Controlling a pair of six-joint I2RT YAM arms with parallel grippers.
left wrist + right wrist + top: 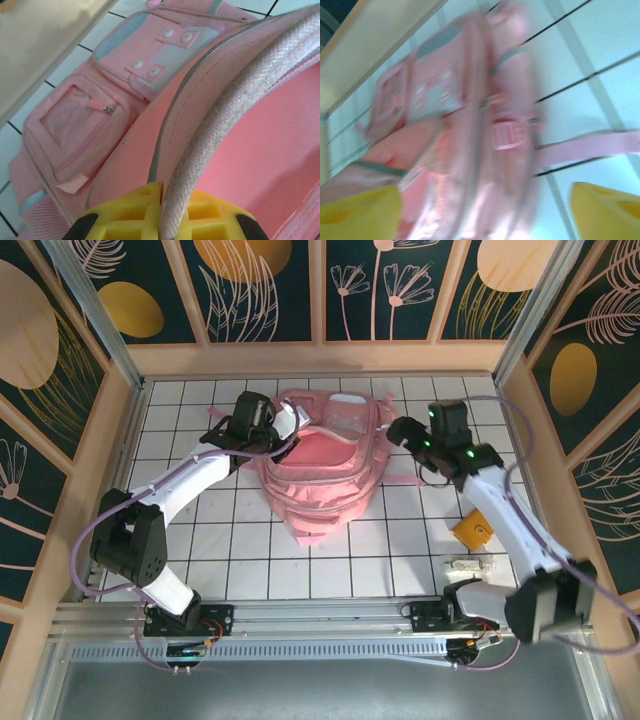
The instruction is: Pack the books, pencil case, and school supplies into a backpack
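The large pink backpack point(320, 465) lies in the middle of the tiled table with its main compartment open. My left gripper point(283, 440) is shut on the backpack's grey-edged opening rim point(220, 115); in the left wrist view the yellow fingers point(125, 220) pinch that rim, with the pink lining point(270, 155) to its right and the front pockets point(100, 115) to its left. My right gripper point(398, 430) stands open beside the backpack's right side point(485, 130), its yellow fingertips point(360, 212) wide apart in a blurred view. An orange square item point(472, 530) and a clear packet point(468, 565) lie at the right. Books and pencil case are hidden.
A pink strap point(405, 481) trails from the backpack's right side onto the tiles. Wooden walls point(320, 358) and aluminium posts close in the table at the back and sides. Bare tiles point(230, 550) lie in front of the backpack.
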